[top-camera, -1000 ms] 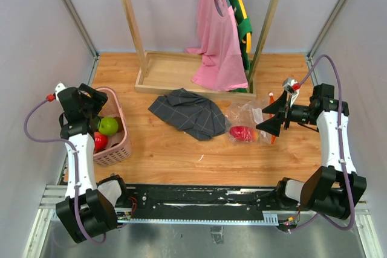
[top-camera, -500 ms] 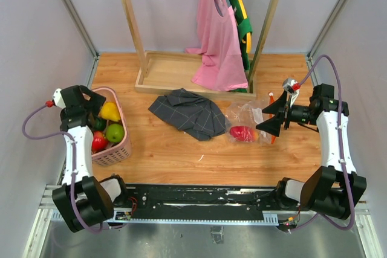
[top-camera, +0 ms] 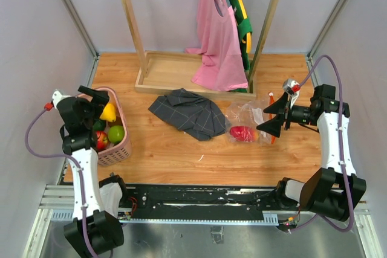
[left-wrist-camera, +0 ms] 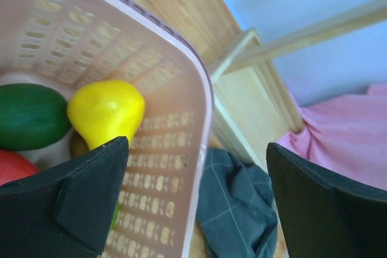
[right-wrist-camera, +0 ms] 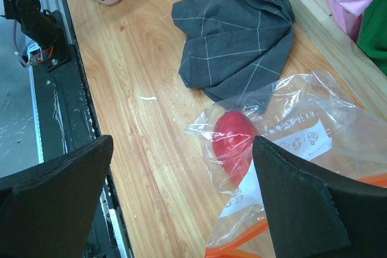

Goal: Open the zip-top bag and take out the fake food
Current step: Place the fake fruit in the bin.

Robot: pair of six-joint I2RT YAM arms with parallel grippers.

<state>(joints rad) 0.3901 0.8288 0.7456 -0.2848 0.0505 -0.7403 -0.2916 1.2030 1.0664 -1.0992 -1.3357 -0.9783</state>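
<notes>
The zip-top bag lies crumpled on the wooden table right of centre, with one red fake fruit inside. In the right wrist view the red fruit shows through the clear plastic, with the white label and the orange zip strip near it. My right gripper is open and empty just right of the bag. My left gripper is open and empty over the pink basket's rim. Yellow, dark green and red fruits lie in the basket.
The pink slotted basket stands at the left edge, also holding a lime green fruit. A grey checked cloth lies mid-table, touching the bag. A wooden clothes rack with a pink top stands at the back.
The yellow fruit has come into view in the basket. My left gripper has moved only a little. The right arm has hardly moved.
</notes>
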